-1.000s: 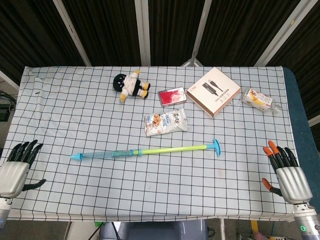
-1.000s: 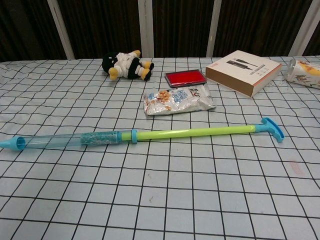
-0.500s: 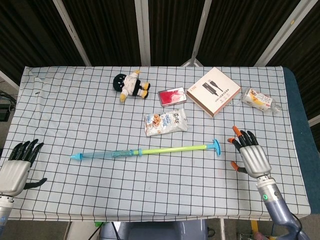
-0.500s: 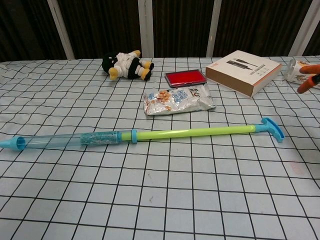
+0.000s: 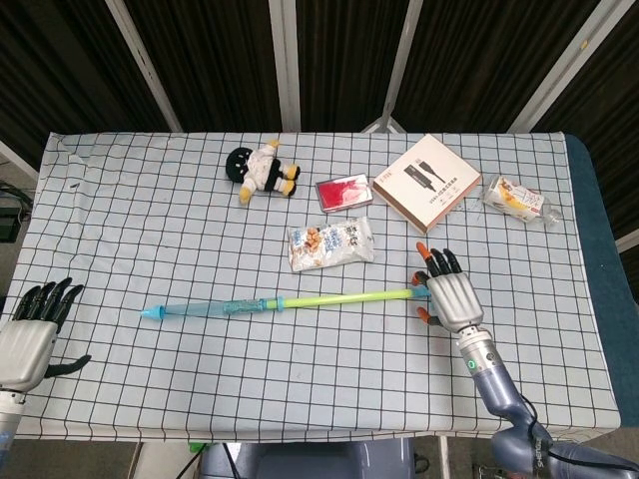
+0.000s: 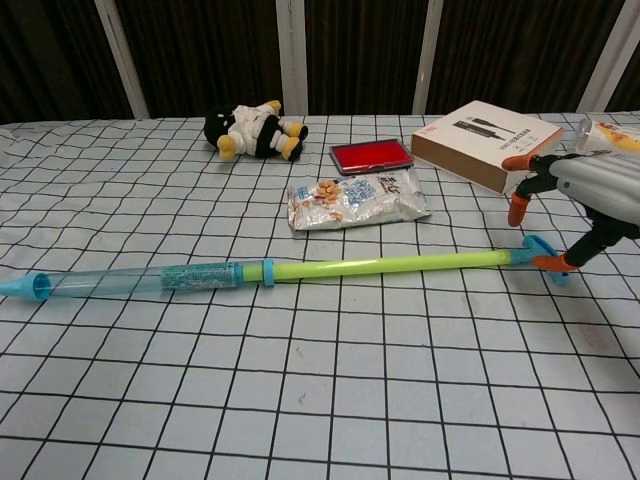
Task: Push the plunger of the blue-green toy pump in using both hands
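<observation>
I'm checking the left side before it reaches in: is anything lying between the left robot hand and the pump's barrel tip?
Nothing visible does. The left robot hand sits at the table's near-left edge, and only bare checked cloth lies between it and the blue tip of the toy pump. The snack bag lies behind the pump, off that path.

The toy pump (image 5: 215,308) lies flat on the checked cloth, going from left to right. Its clear blue-green barrel (image 6: 140,281) ends in a small nozzle at the left. The yellow-green plunger (image 5: 344,296) is pulled far out, with a blue T-handle (image 6: 545,255) at the right end.
</observation>
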`<state>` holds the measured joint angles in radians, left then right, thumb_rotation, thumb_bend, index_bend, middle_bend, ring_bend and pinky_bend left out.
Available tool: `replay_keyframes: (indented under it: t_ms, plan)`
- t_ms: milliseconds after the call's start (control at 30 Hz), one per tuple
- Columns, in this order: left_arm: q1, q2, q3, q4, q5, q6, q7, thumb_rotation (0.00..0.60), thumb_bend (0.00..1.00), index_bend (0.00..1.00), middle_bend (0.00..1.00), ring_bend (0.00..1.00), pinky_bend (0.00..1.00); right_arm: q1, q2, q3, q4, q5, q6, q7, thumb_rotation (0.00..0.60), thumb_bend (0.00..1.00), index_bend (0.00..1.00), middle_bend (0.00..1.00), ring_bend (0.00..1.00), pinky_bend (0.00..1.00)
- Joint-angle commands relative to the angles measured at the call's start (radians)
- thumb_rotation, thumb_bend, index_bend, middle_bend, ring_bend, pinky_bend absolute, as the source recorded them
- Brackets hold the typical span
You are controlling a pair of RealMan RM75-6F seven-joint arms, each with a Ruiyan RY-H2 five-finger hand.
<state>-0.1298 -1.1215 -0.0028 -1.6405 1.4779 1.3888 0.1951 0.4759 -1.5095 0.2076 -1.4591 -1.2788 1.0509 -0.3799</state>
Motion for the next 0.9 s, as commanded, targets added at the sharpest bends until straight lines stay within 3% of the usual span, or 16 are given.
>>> replay_keyframes:
  t_ms: [33,267,900]
  plan:
    - [-0.001,0.001,0.0,-0.001,-0.003,-0.003,-0.003,0.6,0.02,0.0,0.0,0.0,0.0,0.018,-0.026,0.0,0.028,0.024,-0.013,-0.027,0.6,0.3,0.43,0.07,0.0,0.0]
    - [-0.003,0.001,-0.003,-0.004,-0.007,-0.005,-0.005,0.6,0.02,0.0,0.0,0.0,0.0,0.035,-0.066,-0.003,0.077,0.063,-0.022,-0.04,0.6,0.29,0.43,0.07,0.0,0.0]
    - [0.002,0.001,-0.004,-0.004,-0.013,0.005,0.007,0.6,0.02,0.0,0.0,0.0,0.0,0.062,-0.139,-0.034,0.19,0.044,-0.005,-0.033,0.6,0.35,0.48,0.09,0.0,0.0]
